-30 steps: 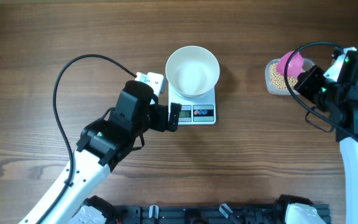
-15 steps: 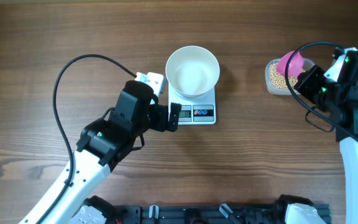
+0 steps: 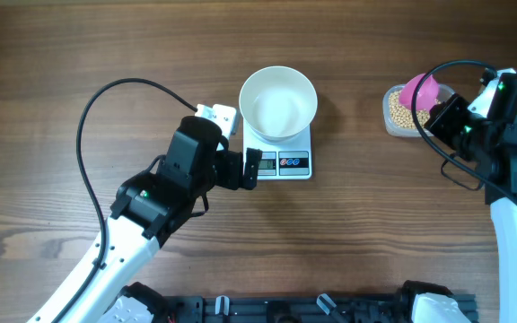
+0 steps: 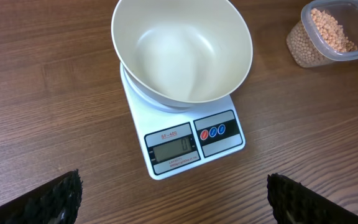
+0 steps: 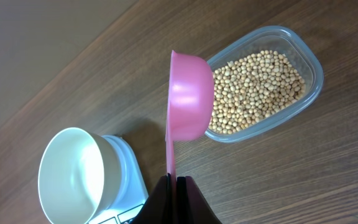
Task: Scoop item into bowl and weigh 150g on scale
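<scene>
Right gripper [image 5: 174, 186] clamps a pink scoop [image 5: 188, 93] over the far-right tub [image 5: 312, 68] of beans [image 5: 253, 87]; left gripper [image 4: 176, 202] has fingers apart. Best dipped deep, lifted level.

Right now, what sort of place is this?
Probably a robot lab bench staged for kitchen weighing: a wooden table, a white bowl on a digital scale, and the right gripper holding a pink scoop by a clear tub of beans.

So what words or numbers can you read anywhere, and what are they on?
"SF-400": small red print on the scale, above its display; only just readable.
"0": on the display.
Tiny line under the display and the marks on the buttons: too blurred to read.
Nothing written on the bowl.
</scene>
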